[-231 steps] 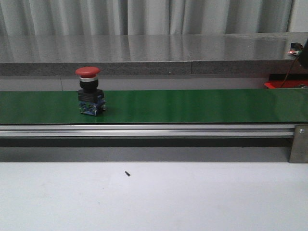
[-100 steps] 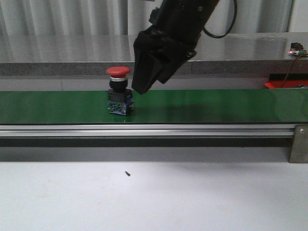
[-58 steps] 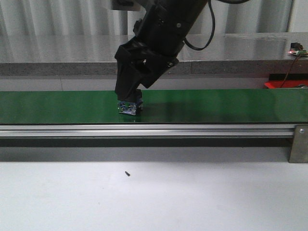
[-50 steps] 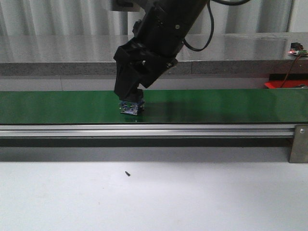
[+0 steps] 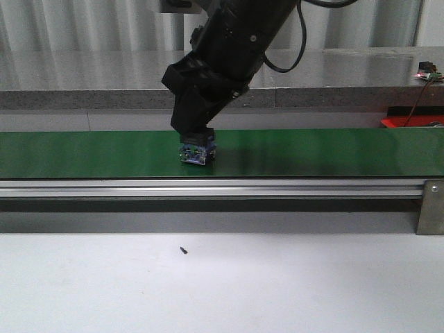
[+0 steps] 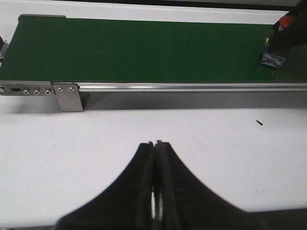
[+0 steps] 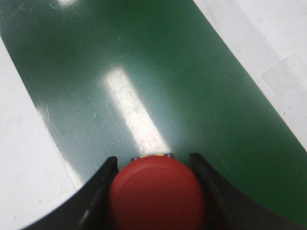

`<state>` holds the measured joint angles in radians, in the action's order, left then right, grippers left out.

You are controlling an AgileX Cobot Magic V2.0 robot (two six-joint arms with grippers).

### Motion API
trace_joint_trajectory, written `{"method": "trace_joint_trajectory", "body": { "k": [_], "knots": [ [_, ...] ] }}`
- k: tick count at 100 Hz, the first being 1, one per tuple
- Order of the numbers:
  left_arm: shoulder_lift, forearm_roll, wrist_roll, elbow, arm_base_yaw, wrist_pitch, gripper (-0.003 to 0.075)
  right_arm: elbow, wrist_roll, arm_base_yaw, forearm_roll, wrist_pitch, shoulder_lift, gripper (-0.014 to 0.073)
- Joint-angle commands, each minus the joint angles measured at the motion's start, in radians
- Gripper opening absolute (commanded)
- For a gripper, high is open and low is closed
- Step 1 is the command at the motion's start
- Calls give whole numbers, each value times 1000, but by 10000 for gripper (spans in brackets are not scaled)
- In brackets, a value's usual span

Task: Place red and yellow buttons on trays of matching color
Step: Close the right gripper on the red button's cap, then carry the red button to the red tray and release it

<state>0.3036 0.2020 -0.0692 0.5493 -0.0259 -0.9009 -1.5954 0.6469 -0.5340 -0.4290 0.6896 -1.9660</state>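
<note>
No brand, label or writing can be read on any item in view.

The red button (image 7: 157, 192) stands upright on the green belt (image 5: 333, 152), its long axis vertical and its red mushroom cap facing up. It sits left of the belt's middle, closer to the belt's near edge than to its far edge. In the front view only its blue base (image 5: 197, 154) shows, resting on the belt surface; the cap is hidden behind the gripper there.

The right gripper (image 5: 196, 132) comes down onto the button from above. In the right wrist view its two fingers (image 7: 98, 189) stand on either side of the red cap, closed to roughly the cap's width and apparently touching it on both sides. The base is still on the belt, so the button is gripped but not lifted.

The left gripper (image 6: 156, 191) hangs over the white tabletop (image 6: 144, 129), near the belt's aluminium rail (image 6: 192, 86). Its fingers are pressed together with nothing between them.

The red tray (image 5: 409, 121) shows only as a thin sliver beyond the belt's far edge, towards the right end, well apart from the button.
</note>
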Motion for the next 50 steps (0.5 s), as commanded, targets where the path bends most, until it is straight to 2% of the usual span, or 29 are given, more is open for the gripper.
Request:
{"method": "trace_joint_trajectory", "body": {
  "k": [1, 20, 50],
  "knots": [
    [10, 11, 1, 25, -7, 59, -20, -33, 7, 12, -31, -42, 82, 111],
    [10, 11, 1, 25, -7, 59, -20, -27, 7, 91, -31, -4, 133, 111],
    [10, 11, 1, 25, -7, 59, -20, -27, -17, 325, -31, 65, 178, 111]
  ]
}}
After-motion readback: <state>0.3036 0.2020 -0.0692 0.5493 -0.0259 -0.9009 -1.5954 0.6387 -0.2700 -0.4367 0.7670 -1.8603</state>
